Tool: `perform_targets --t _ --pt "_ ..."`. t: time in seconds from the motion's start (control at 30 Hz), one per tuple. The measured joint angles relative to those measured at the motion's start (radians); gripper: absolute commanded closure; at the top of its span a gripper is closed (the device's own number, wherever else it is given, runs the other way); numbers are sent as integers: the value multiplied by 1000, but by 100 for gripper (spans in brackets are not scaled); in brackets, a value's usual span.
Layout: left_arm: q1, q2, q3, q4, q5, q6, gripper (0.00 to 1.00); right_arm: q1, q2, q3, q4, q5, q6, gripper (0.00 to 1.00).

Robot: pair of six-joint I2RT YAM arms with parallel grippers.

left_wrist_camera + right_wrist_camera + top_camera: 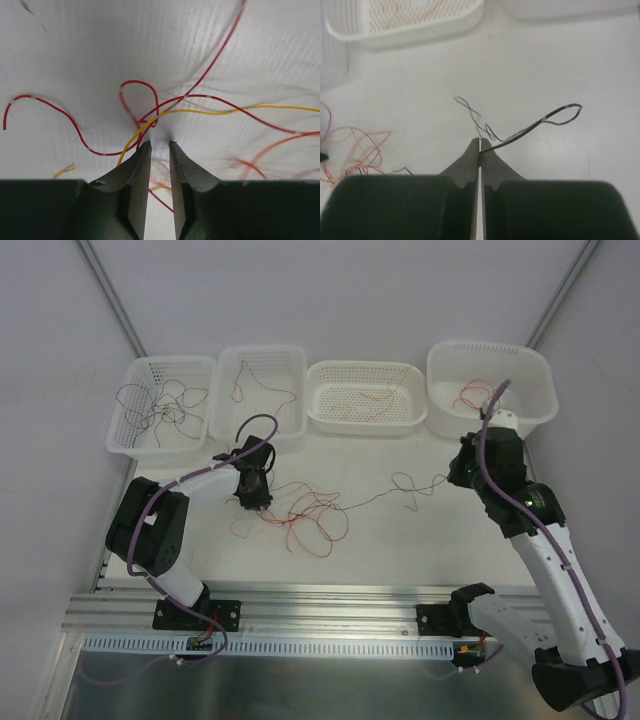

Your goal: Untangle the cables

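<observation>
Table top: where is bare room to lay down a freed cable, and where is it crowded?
Bare: the table between the dark grey cable and the near rail, and the strip between that cable and the basket of orange wire. Crowded: the red and orange tangle by the left gripper.

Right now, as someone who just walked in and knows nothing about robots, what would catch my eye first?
Probably the tangle of red and orange wires in the middle of the table, with the left gripper down at its left edge, slightly open. Further right, the right gripper pinches a dark grey wire that trails back toward the tangle. Along the far edge stand four white baskets, each holding a few loose wires.
</observation>
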Motion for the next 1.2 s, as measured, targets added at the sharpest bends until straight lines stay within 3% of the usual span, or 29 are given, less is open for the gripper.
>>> perform_targets --t 0.3,0.5,0.67,0.77,0.8,0.93,1.07,1.2 --pt "42 -29 -35 13 -1 5 84 -275 -31 401 -115 -132 -134 99" --pt "57 -50 -55 19 0 6 84 -332 23 601 -135 -306 -140 99" --pt "57 -87 -85 8 -4 18 83 -333 49 619 -116 -490 -129 99" --pt "57 -129 -105 -10 -10 30 70 -333 54 581 -114 -546 -116 99" --pt "57 -148 -111 -14 -8 38 56 -333 56 562 -113 -565 -112 99" --pt "55 -257 -120 -30 35 66 27 -333 55 440 -99 -628 -92 99" --pt "14 -394 -119 -24 100 115 17 -332 61 291 -102 -652 -75 99" --pt "-144 -467 -95 7 166 184 15 -318 80 172 -104 -654 -67 99"
